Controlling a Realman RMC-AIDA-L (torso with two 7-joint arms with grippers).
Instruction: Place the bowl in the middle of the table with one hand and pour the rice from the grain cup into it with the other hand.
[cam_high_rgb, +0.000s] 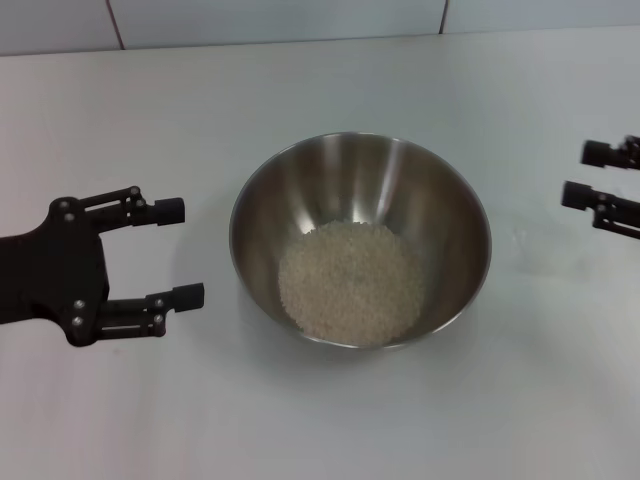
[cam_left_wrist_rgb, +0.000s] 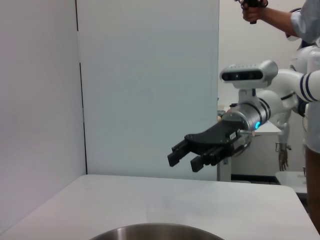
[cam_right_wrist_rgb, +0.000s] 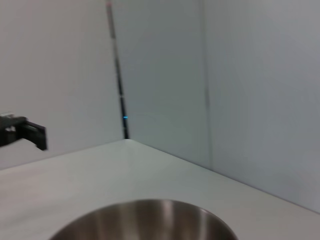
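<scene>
The steel bowl (cam_high_rgb: 340, 175) stands upright in the middle of the white table (cam_high_rgb: 320, 80). A heap of off-white rice (cam_high_rgb: 350, 282) lies in its bottom. My left gripper (cam_high_rgb: 185, 252) is open and empty, just left of the bowl and apart from it. My right gripper (cam_high_rgb: 580, 173) is open and empty at the right edge of the head view, well clear of the bowl. It also shows in the left wrist view (cam_left_wrist_rgb: 184, 162), above the table. The bowl's rim shows in the left wrist view (cam_left_wrist_rgb: 155, 231) and the right wrist view (cam_right_wrist_rgb: 145, 220). The grain cup is out of view.
Pale wall panels (cam_left_wrist_rgb: 145, 85) stand at the table's far sides. A person (cam_left_wrist_rgb: 295, 20) stands behind the robot's right arm, beyond the table. One finger of my left gripper (cam_right_wrist_rgb: 30, 132) shows in the right wrist view.
</scene>
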